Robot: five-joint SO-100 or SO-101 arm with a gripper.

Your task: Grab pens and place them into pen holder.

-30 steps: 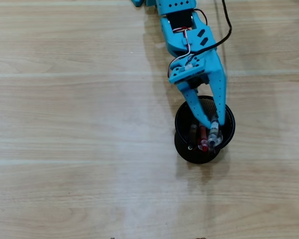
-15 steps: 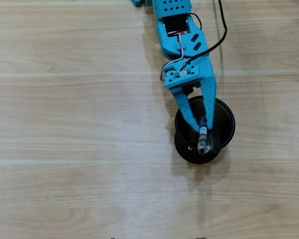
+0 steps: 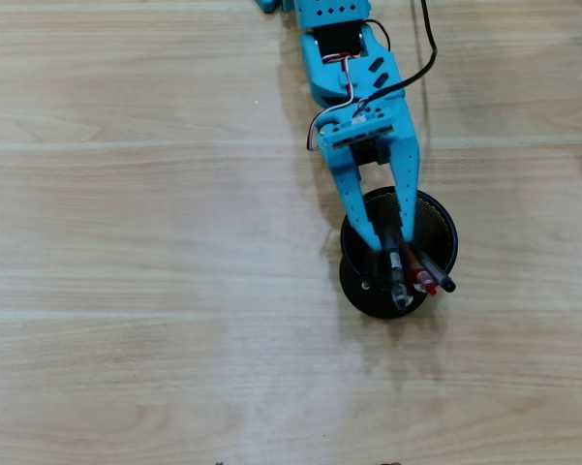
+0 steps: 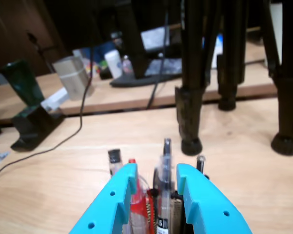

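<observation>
The blue claw (image 4: 156,192) has let go of 1 clear-barrelled pen (image 4: 164,185), which stands upright in the round black wire-mesh pen holder (image 3: 436,218) on the table (image 3: 126,242).

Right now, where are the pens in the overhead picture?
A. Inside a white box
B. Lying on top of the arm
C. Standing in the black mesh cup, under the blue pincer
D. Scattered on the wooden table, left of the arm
C: in the overhead view the pens stand in the black mesh cup, with the blue pincer right above them; no pen lies on the table.
</observation>
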